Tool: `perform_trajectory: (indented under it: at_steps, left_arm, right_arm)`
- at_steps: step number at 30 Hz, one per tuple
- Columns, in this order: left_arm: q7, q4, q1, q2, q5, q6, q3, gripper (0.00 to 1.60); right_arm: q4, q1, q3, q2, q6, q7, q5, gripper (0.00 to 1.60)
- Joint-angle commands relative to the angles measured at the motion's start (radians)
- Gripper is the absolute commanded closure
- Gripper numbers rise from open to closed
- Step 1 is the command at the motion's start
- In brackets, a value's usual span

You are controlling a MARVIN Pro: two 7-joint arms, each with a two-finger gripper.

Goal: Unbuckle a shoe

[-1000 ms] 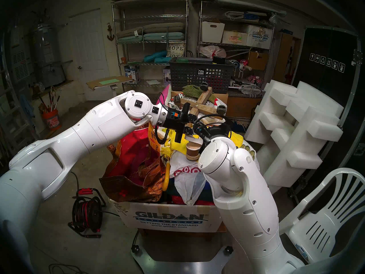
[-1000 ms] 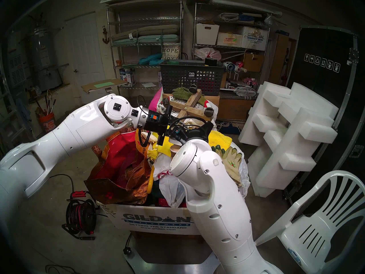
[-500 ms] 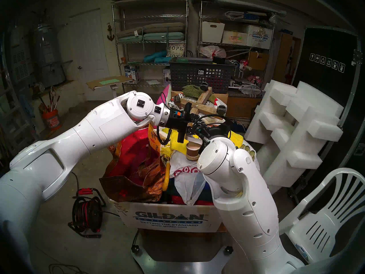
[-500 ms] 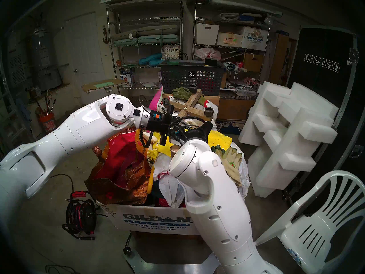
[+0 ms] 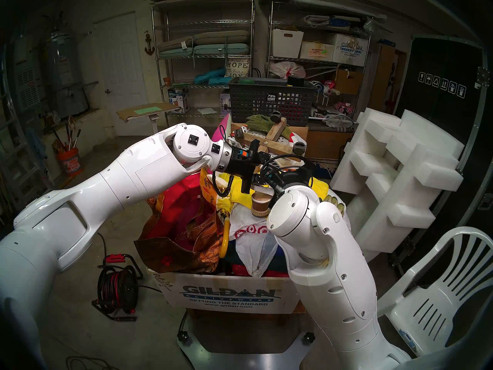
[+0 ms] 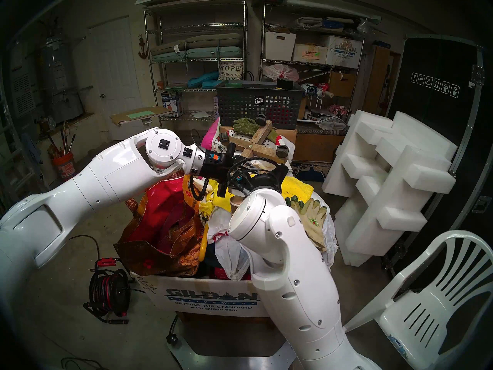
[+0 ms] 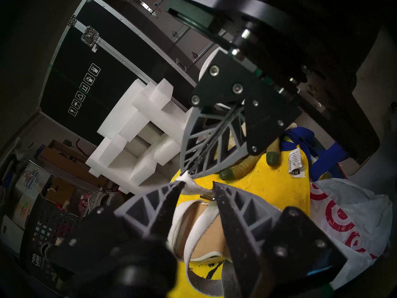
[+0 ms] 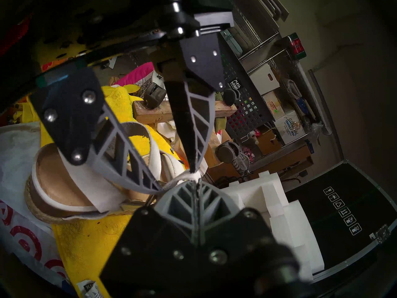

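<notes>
The wedge sandal (image 8: pixel 60 183) lies on a yellow towel (image 7: pixel 257 183) atop a full box. Its cream insole (image 7: pixel 206 237) and brown heel (image 5: pixel 260 205) show. My right gripper (image 8: pixel 196 182) is shut on the end of the thin white ankle strap (image 8: pixel 182 177), holding it up off the shoe; it also shows in the left wrist view (image 7: pixel 187 174). My left gripper (image 7: pixel 198 184) is open. Its fingertips straddle the strap just beside the small brass buckle (image 7: pixel 206 197), close against the right gripper's tips. In the head view the right gripper's own body hides its fingers.
The Gildan cardboard box (image 5: pixel 229 294) is heaped with a red bag (image 5: pixel 181 209), a Target plastic bag (image 5: pixel 248 230) and work gloves (image 6: pixel 312 214). A wooden caster dolly (image 5: pixel 269 142) and grey mesh basket (image 5: pixel 269 102) stand behind. Foam blocks (image 5: pixel 400 174) and a white chair (image 5: pixel 440 294) are right.
My left arm has moved a little to the right, bringing its open gripper closer to the right gripper and the strap. The right arm has stayed almost still.
</notes>
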Motion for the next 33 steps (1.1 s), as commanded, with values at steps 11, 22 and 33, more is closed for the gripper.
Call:
perform_trajectory:
  at_steps: [11, 22, 33]
  left_arm:
    - [0.035, 0.006, -0.013, -0.02, 0.019, -0.003, -0.019, 0.75]
    - [0.039, 0.002, -0.012, -0.012, 0.013, -0.014, -0.026, 0.83]
    - [0.044, -0.015, -0.006, 0.007, 0.01, -0.02, -0.029, 1.03]
  right_arm:
    - [-0.035, -0.006, -0.005, -0.009, -0.002, 0.014, 0.001, 1.6]
    - [-0.021, -0.005, 0.001, -0.01, -0.002, 0.018, -0.015, 1.6]
    - [-0.007, 0.0, 0.011, -0.016, -0.002, 0.026, -0.044, 1.6]
